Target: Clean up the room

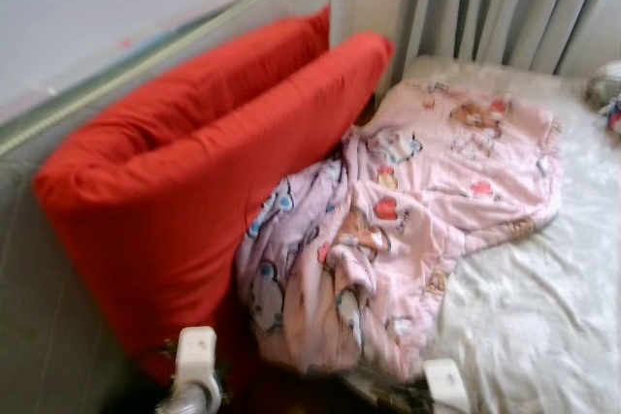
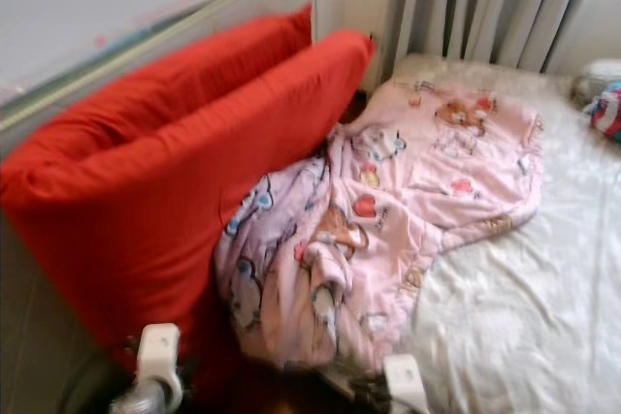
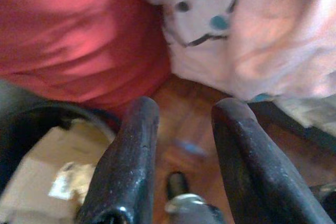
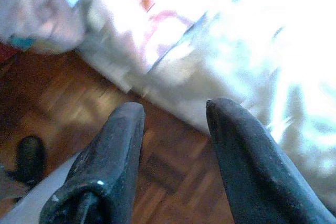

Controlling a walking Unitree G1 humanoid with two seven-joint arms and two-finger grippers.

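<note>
We are looking down at a bed whose crinkled white sheet is filling the lower right of the head view. A large, soft red fabric cushion, folded double, is leaning against an upright grey mattress across the left and centre of the frame. Just beside it, touching its right edge, a crumpled pink quilted blanket printed with cartoon animals and hearts is lying in the centre, its lower end drooping over the bed's near edge. Grey pleated curtains are hanging in the upper right, and a small, blurred multicoloured object is sitting at the far right edge.

Our left gripper is hovering with its two black fingers parted by a moderate gap, gripping nothing; beyond them the red cushion and the pink blanket's hanging edge are showing above a brown wooden parquet floor, with a piece of cardboard low on the left of that view. Our right gripper is likewise spread apart and empty, pointing at the parquet beside the bed's draped white side; neither is touching anything.
</note>
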